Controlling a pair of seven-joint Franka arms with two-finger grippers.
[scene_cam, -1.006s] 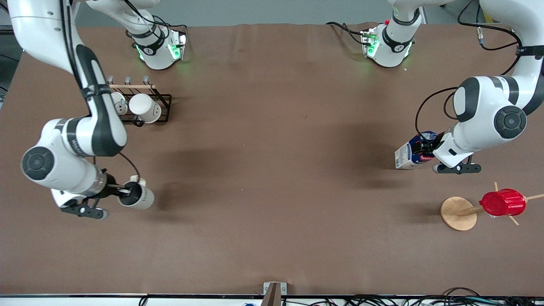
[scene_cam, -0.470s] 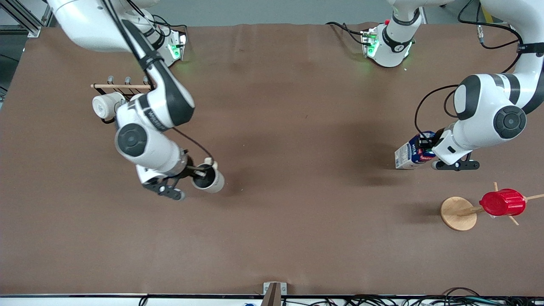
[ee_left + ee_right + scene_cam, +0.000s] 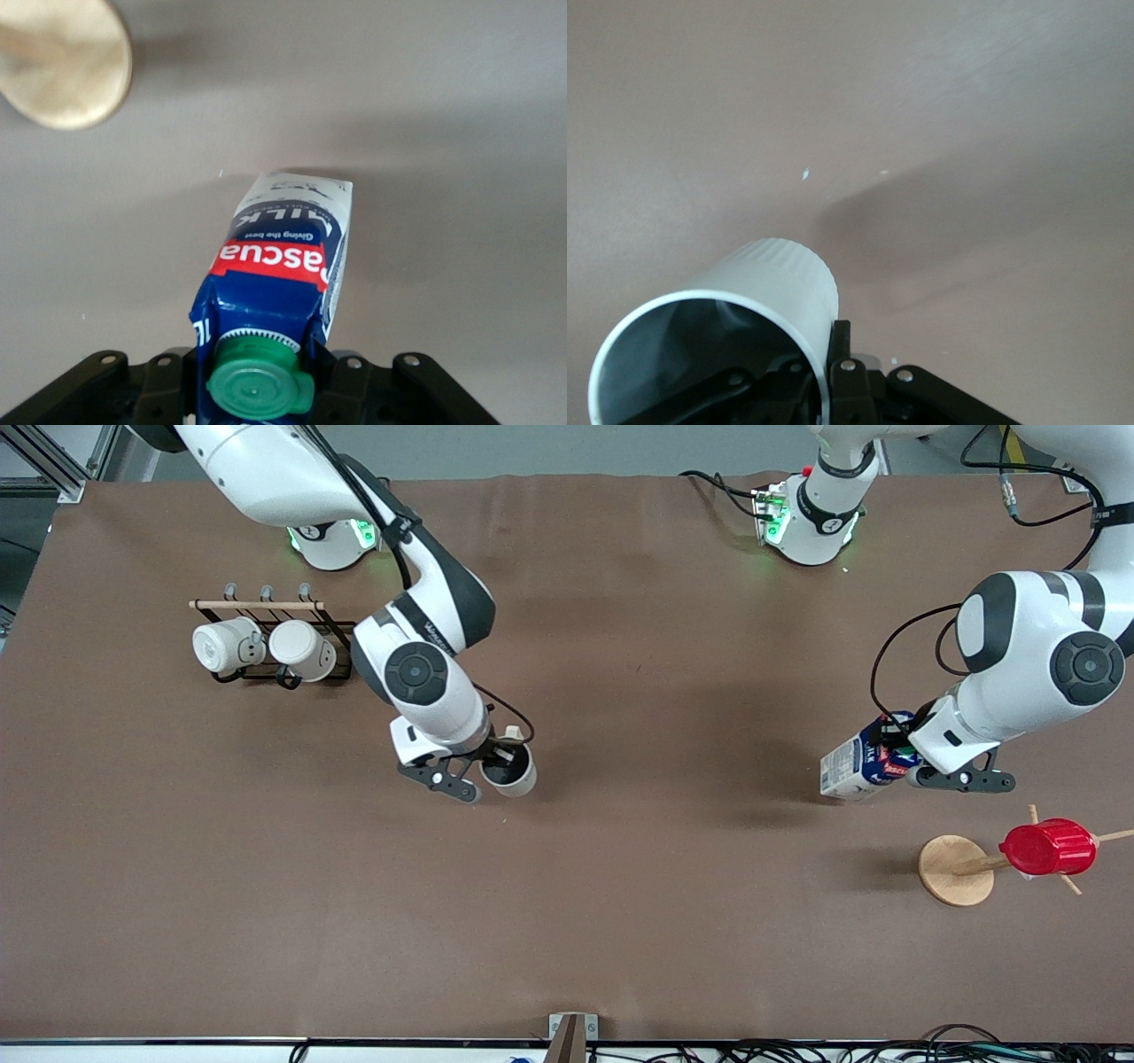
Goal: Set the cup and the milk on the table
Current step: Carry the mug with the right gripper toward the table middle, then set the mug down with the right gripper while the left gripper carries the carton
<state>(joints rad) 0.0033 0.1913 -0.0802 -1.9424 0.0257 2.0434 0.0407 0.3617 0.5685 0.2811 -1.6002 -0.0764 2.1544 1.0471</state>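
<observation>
Matte brown table (image 3: 620, 886) across the whole front view, used here as the one landmark. Right gripper (image 3: 496, 766) clenched on the rim of the cup (image 3: 512, 772), one finger inside the grey bowl and one outside, held up over the table's middle stretch, toward the right arm's end. Cup mouth tipped toward the camera, base angled down and away; shadow on the table offset from the cup, so judged not yet resting. Left gripper (image 3: 895, 751) clamped on the top of the milk (image 3: 858, 764), over the table toward the left arm's end. Carton's long axis tilted, base lower and swung toward the table's middle. Also on the table: a black rack with two white mugs (image 3: 264, 648), and a wooden stand (image 3: 955, 870) carrying a red ribbed cup (image 3: 1048, 847).

Left wrist view: green cap (image 3: 257, 382) closest to the lens, fingers (image 3: 168, 390) pinched on either side of the gable, carton body leaning away down to the table (image 3: 461, 133). Contact of the base with the table impossible to tell.

Right wrist view: cup rim (image 3: 709, 345) caught between the fingers (image 3: 846, 376), wall slanting toward the table (image 3: 966, 106), a clear gap and shadow beneath. Judged need for both: down and further in toward the table's middle, the carton most of all, with the tilt taken out so the bases meet the table flat.
</observation>
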